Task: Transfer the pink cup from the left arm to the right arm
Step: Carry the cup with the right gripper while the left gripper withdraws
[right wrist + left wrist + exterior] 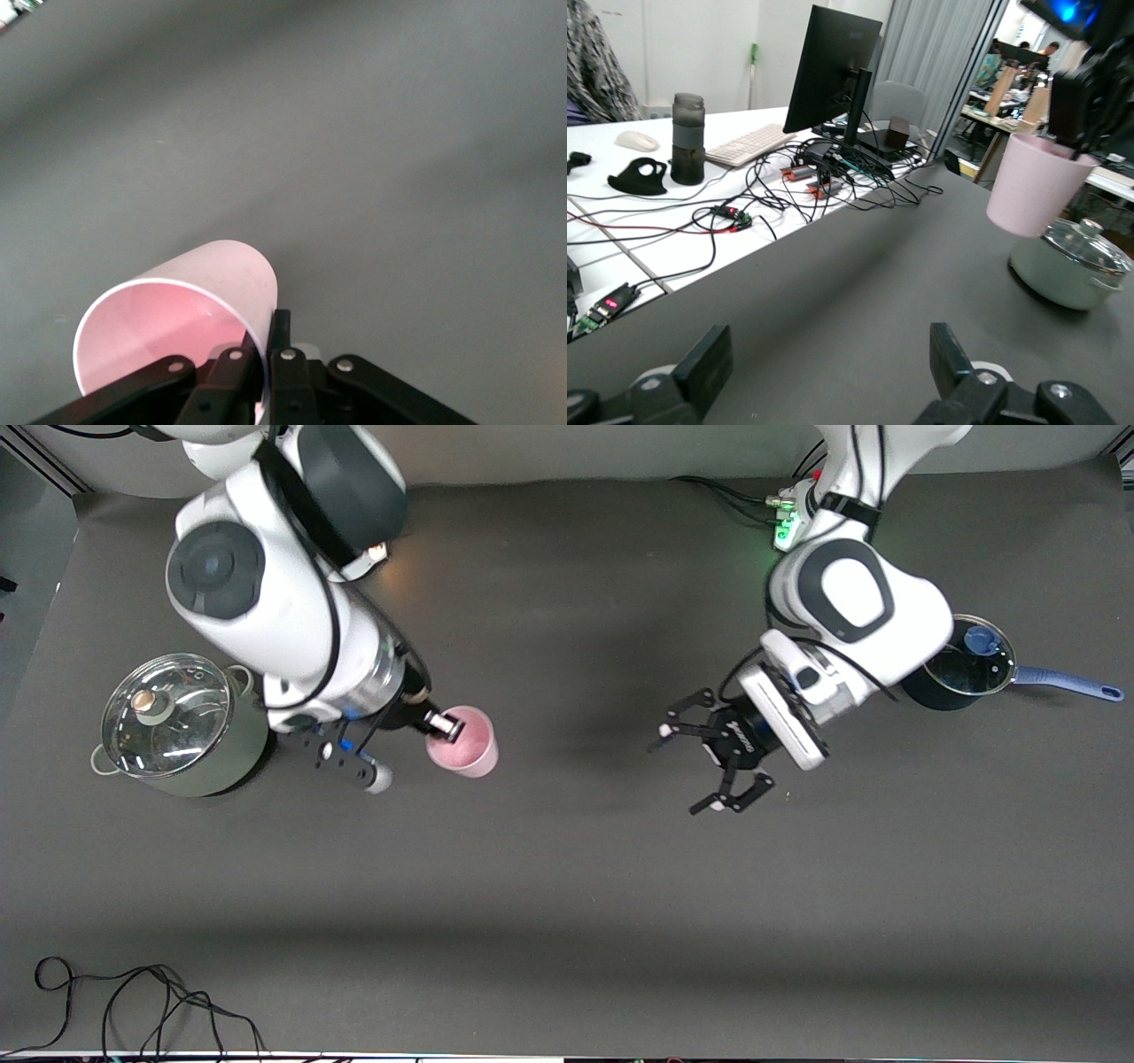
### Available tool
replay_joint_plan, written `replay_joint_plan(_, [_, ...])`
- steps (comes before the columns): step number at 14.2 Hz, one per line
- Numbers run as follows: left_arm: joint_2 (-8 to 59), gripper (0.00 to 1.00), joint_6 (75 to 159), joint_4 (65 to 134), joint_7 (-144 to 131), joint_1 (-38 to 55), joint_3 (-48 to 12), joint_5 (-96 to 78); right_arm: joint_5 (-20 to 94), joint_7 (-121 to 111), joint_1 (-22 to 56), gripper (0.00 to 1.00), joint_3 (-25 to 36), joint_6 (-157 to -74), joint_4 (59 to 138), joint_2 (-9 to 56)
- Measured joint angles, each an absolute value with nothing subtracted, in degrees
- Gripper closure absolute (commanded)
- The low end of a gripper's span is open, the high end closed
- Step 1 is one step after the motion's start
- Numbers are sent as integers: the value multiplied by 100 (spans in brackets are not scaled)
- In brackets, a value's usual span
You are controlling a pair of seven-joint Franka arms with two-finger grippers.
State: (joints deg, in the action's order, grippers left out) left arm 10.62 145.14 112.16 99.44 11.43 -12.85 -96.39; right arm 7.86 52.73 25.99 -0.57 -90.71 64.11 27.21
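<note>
Left of centre in the front view, the right gripper (440, 725) has its jaws pinching the pale-pink cup's (464, 742) rim, the cup lifted above the worktop (567, 886). The left gripper (722, 766), jaws spread, hangs mid-frame.

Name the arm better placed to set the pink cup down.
Right. The right gripper is shut on the rim of the pink cup, held above the table. The left gripper hangs open and empty over the table.
</note>
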Motion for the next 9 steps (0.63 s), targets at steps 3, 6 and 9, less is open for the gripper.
replay_joint_plan(3, [1083, 1, 13537, 11386, 9776, 465, -1278, -8942, 744, 4241, 2152, 100, -33, -9070, 6778, 2724])
replay_joint_plan(6, [1117, 1, 12454, 11363, 8988, -199, -1277, -7755, 680, 3104, 1611, 100, -19, -9061, 7138, 2725])
replay_joint_plan(9, [1117, 1, 11480, 11122, 7907, -762, -1276, -6545, 475, 2156, 1356, 100, 128, -9099, 7491, 2724])
